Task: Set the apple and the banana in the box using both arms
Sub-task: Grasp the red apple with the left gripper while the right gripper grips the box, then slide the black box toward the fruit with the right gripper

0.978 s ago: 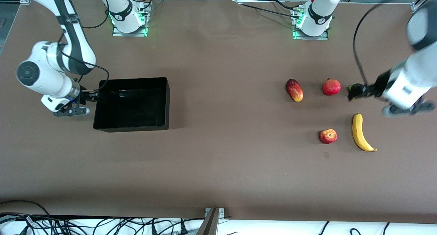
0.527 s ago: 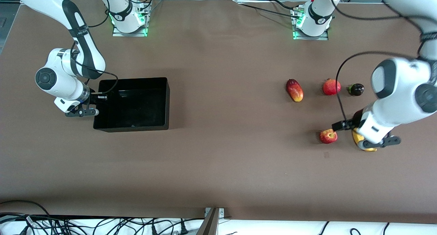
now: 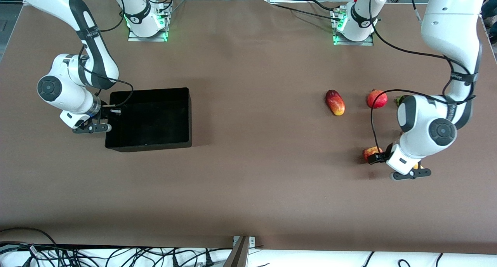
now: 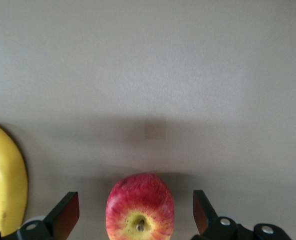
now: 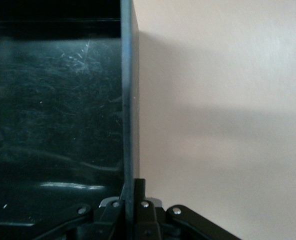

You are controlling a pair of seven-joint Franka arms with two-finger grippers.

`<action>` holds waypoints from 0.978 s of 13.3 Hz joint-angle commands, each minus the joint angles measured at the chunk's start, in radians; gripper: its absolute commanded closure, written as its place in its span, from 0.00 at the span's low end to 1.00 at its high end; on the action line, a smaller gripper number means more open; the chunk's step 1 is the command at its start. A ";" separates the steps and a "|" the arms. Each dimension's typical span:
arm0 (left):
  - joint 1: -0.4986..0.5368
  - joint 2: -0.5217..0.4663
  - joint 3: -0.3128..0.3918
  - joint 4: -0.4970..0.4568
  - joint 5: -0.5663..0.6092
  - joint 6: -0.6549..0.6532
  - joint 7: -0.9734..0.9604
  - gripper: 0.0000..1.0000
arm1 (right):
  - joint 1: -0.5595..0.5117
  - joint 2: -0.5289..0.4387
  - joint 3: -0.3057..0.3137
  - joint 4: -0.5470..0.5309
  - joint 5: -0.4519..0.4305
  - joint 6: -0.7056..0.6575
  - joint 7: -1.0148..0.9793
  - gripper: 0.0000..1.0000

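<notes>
The apple (image 3: 369, 152) lies on the table toward the left arm's end. In the left wrist view the apple (image 4: 140, 207) sits between the spread fingers (image 4: 67, 216), untouched. My left gripper (image 3: 377, 157) is open and still above it, coming down. The banana (image 4: 5, 185) lies just beside the apple; in the front view only a tip of the banana (image 3: 416, 166) shows under the left arm. The black box (image 3: 186, 115) stands toward the right arm's end. My right gripper (image 3: 111, 111) is shut on the box's end wall (image 5: 129, 100), and the right wrist view shows the gripper (image 5: 132, 200) pinching that wall.
An elongated red-yellow fruit (image 3: 335, 102), a round red fruit with a crown tip (image 3: 377, 98) and a dark fruit (image 3: 400, 99), partly hidden by the left arm, lie in a row farther from the front camera than the apple. The box is empty.
My left arm has swung from beside the dark fruit over the banana and come down to just above the apple. My right gripper moved onto the box's wall, and the box shifted slightly.
</notes>
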 commanded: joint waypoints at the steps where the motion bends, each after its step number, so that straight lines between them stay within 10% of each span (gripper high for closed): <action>1: 0.001 -0.028 -0.002 -0.073 0.019 0.038 -0.001 0.00 | 0.027 -0.007 0.075 0.175 0.005 -0.186 0.041 1.00; 13: -0.001 0.030 -0.002 -0.151 0.019 0.257 -0.012 0.00 | 0.492 0.336 0.092 0.686 0.223 -0.331 0.560 1.00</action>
